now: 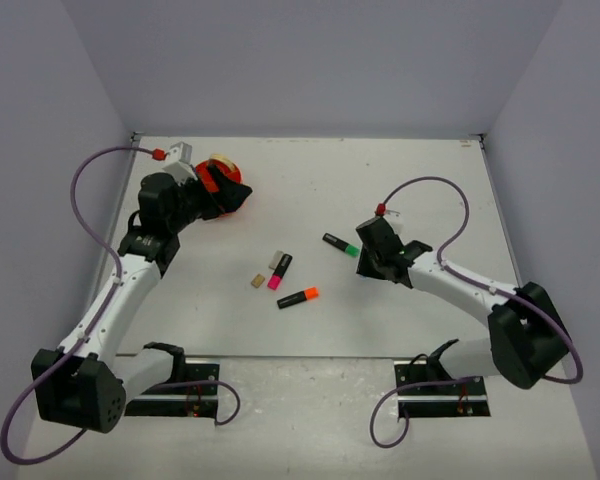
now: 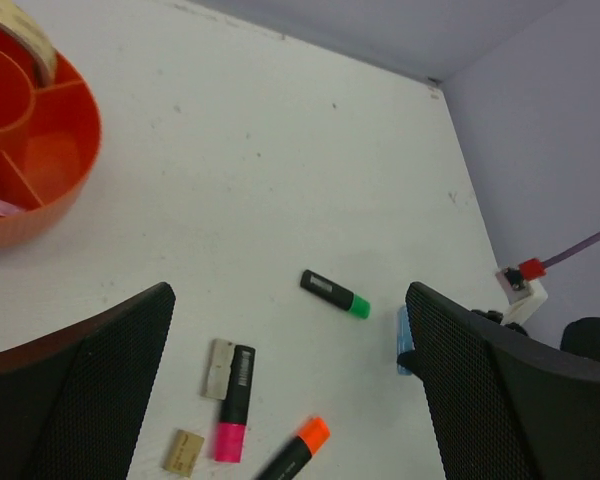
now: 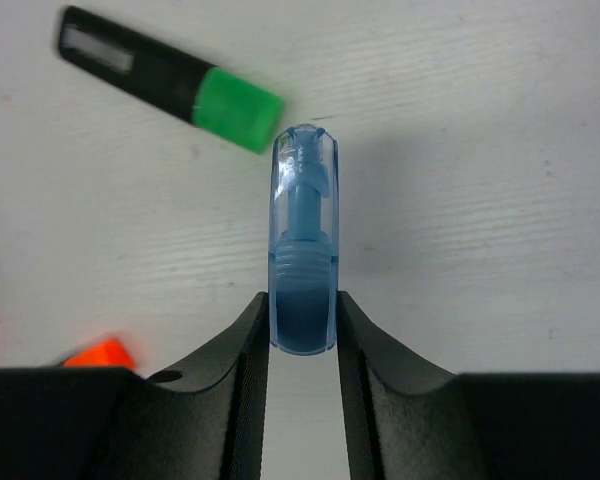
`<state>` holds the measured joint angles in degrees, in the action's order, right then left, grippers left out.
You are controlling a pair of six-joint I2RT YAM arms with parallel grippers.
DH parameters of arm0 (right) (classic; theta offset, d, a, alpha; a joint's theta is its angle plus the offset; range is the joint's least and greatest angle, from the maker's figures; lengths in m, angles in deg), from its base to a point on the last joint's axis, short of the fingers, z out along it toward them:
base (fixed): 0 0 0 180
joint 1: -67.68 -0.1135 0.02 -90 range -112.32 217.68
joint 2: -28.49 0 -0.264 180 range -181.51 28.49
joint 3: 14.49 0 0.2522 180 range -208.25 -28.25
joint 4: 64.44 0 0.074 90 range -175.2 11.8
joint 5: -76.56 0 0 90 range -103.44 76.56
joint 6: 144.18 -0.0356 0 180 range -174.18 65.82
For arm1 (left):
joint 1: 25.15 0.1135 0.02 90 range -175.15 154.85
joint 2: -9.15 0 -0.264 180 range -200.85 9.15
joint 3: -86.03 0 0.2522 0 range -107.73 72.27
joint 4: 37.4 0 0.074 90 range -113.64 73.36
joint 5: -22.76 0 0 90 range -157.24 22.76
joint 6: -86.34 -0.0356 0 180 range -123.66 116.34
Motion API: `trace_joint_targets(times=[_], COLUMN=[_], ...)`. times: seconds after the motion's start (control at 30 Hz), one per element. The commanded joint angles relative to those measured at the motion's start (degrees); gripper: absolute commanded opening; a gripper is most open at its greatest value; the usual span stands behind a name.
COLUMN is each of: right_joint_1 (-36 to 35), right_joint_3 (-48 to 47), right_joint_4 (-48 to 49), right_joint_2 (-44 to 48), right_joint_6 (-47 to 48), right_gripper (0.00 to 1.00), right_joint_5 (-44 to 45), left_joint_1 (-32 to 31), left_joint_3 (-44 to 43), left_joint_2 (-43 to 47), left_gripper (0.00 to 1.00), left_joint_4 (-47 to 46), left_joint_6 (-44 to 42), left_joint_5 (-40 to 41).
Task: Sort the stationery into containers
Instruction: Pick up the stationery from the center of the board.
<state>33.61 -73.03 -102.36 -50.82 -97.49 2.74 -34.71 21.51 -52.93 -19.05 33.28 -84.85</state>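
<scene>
Right wrist view: what does the right pincer [image 3: 302,322] have?

It's closed narrow on the tube [image 3: 302,230], pads on the solid blue lower end, the clear cap sticking out ahead. Whether the tube is off the bench [image 1: 380,180] I cannot tell.

How will it handle?

I judge it light and stiff. But it's smooth round plastic, so it could swivel or slip between the pads. The hold on the thicker end looks sound; squeezing the clear cap would be riskier.

What lies around it?

The green highlighter [image 3: 170,80] is just beyond the cap, apart from it. The orange highlighter [image 3: 100,353] shows at the left. Mid-bench, the pink highlighter [image 1: 280,270] lies beside two small blocks [image 1: 257,282].

And the tub [image 2: 50,190]?

It's at the far left of the bench, well apart from the tube, with a tape ring [image 2: 25,35] in it. The left pincer [image 2: 288,292] hangs wide and empty near it.

Room to move?

Walls close the bench on three sides. The far middle looks open. A straight line to the tub passes over the loose pieces, so I'd want height, and the left arm crowds the tub's near side.
</scene>
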Motion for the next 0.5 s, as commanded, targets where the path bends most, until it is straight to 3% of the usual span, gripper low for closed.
trace_joint_targets(times=[0.0,0.1,0.17,0.47], right_joint_1=[-6.8,-11.9,-15.1,-22.0], right_joint_3=[-2.4,-4.2,-4.7,-7.8], right_joint_4=[3.6,4.5,5.7,9.0], right_joint_2=[7.5,10.3,11.9,19.5], right_joint_6=[8.8,15.6,17.3,23.4], right_gripper=[0.00,0.00,0.00,0.00], right_joint_5=[6.2,5.8,5.6,3.5], left_joint_1=[-6.2,-10.1,-11.4,-20.1], left_joint_3=[1.2,3.3,3.5,-0.2], left_joint_2=[-7.5,-12.8,-14.9,-21.3], left_gripper=[1.00,1.00,0.99,0.81], left_joint_4=[-12.4,-24.3,-30.0,-35.2], left_joint_6=[3.9,10.9,13.0,17.6], left_joint_5=[-9.2,-18.9,-20.6,-21.0])
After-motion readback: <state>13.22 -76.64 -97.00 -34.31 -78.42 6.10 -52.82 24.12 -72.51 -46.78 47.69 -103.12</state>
